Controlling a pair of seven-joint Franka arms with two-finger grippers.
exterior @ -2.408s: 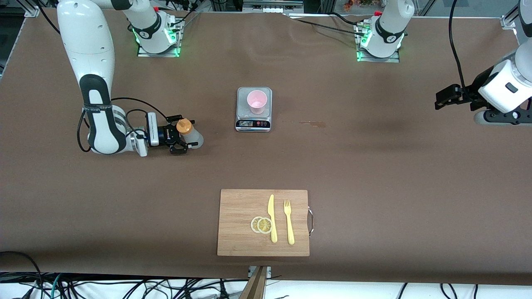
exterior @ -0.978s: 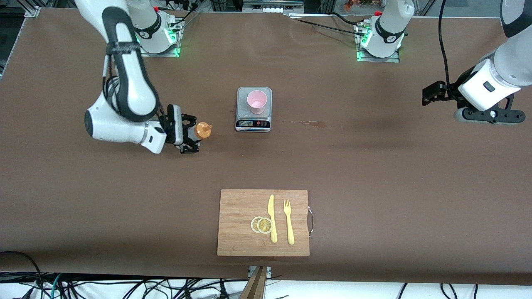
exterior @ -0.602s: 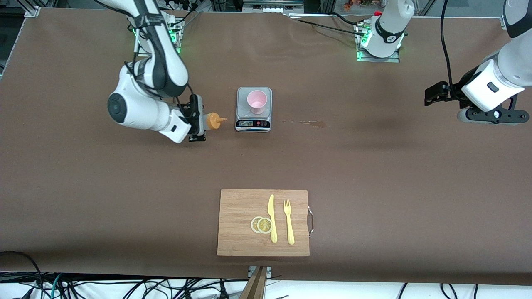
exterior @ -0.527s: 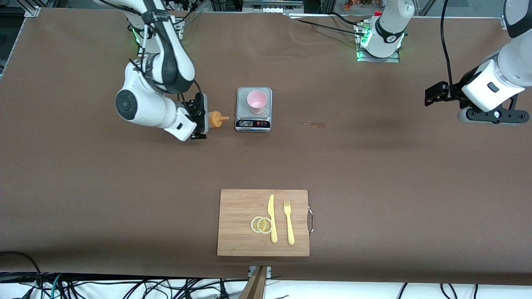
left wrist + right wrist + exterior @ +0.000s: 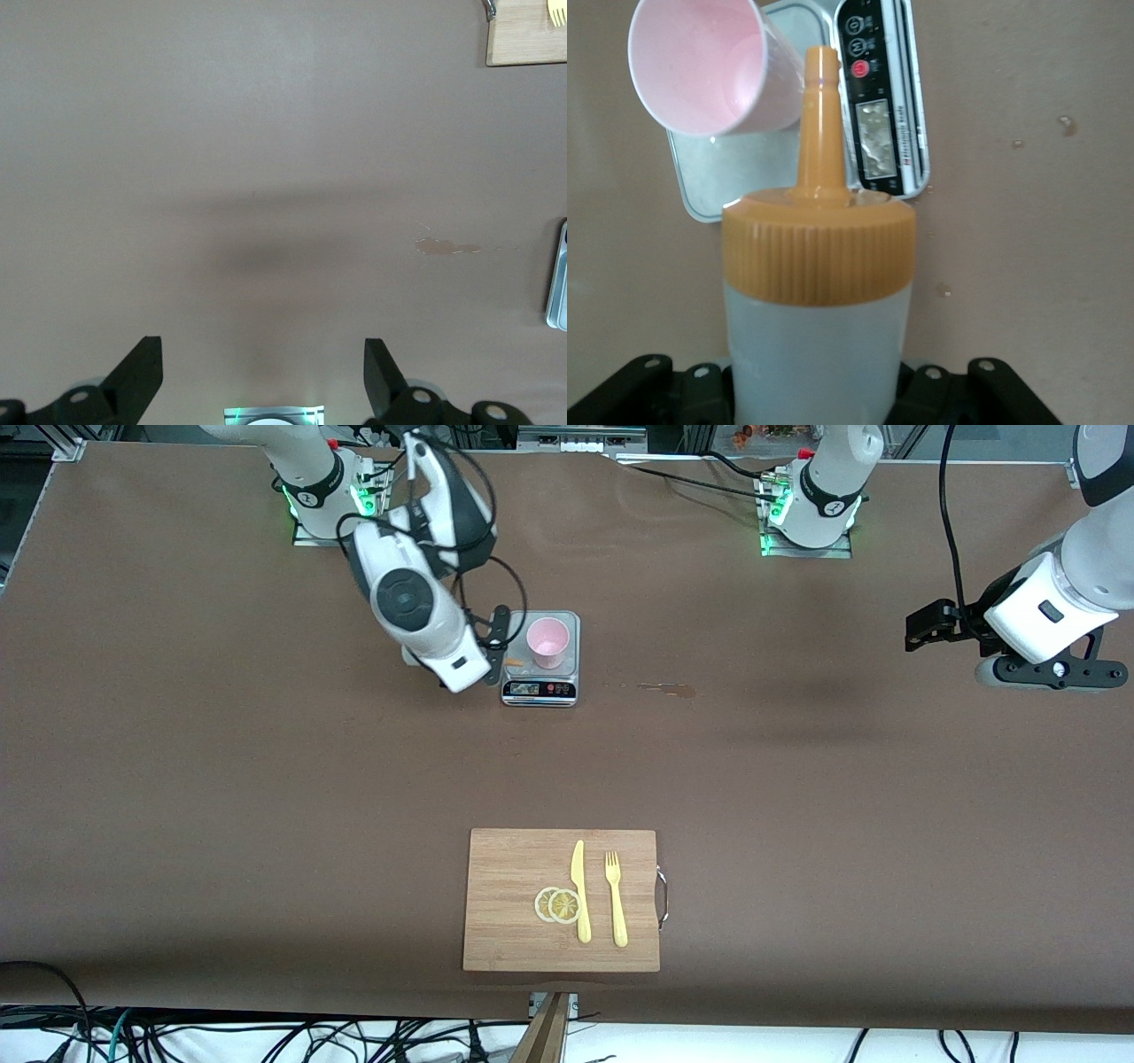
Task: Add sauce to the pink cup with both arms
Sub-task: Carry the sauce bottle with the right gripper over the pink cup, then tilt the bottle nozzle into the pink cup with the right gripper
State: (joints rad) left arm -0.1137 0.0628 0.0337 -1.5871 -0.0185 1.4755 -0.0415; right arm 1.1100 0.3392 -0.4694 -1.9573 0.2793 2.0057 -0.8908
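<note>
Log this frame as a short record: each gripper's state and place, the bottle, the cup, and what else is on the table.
right gripper: shut on the sauce bottle, beside the scale
bottle pose: tipped, nozzle aimed toward the pink cup
pink cup: upright on the scale, looks empty
left gripper: open, waiting over bare table at the left arm's end
cutting board: nearer the front camera, holding lemon slices, knife, fork
stain: beside the scale

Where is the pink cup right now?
The pink cup stands on the kitchen scale, mid-table; the right gripper holds the sauce bottle beside it.
</note>
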